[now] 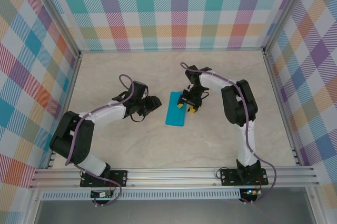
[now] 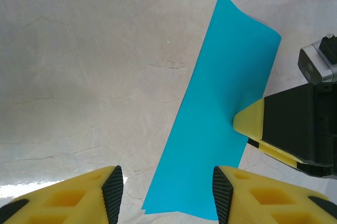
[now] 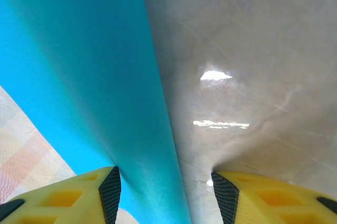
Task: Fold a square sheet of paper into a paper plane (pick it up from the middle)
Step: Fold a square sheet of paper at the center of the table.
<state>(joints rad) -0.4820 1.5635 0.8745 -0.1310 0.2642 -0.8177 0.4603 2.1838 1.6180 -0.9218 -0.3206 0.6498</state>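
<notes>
From above, the square sheet of paper, doubled into a long strip, lies on the worktop between the arms, its long axis running near to far with a slight tilt. The right pincer touches its right long edge. The left pincer stands just beside the left edge, apart.

In the left wrist view, the left pincer is spread and empty. The sheet lies ahead to its right, with one of the right pincer's yellow fingertips on it.

In the right wrist view, the right pincer is spread, straddling the sheet's long edge without pinching it. It looks the nearer arm for the next move.
</notes>
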